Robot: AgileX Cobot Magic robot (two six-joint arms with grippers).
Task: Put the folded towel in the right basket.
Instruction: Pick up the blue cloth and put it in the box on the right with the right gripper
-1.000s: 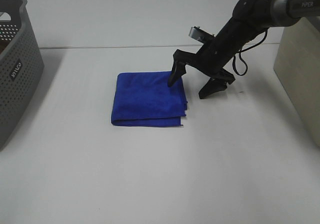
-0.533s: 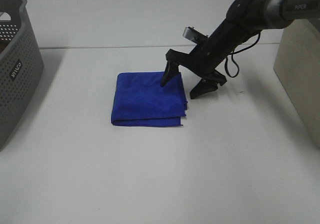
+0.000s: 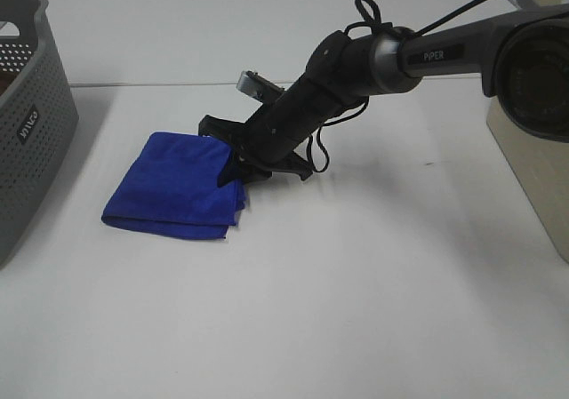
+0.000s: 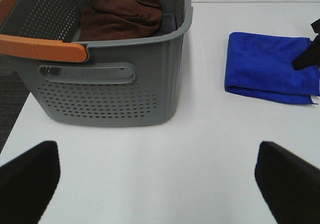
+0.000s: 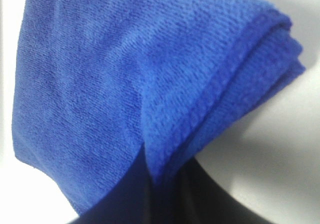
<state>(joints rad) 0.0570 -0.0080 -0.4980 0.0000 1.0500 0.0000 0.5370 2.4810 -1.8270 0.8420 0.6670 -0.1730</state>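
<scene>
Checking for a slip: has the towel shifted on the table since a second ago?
Yes. The towel slid left, toward the grey basket, its edge in the right gripper.

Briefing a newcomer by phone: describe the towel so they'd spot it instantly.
On the white table, look right of the grey perforated basket. The folded towel lies there, one edge in the right gripper. It is the only bright blue thing; the basket's cloth is brown.

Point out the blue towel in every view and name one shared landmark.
Exterior high: towel left of centre on the table.
Left wrist: towel beside the grey basket.
Right wrist: towel fills the frame.
Shared landmark: the right gripper clamping the towel's edge.
</scene>
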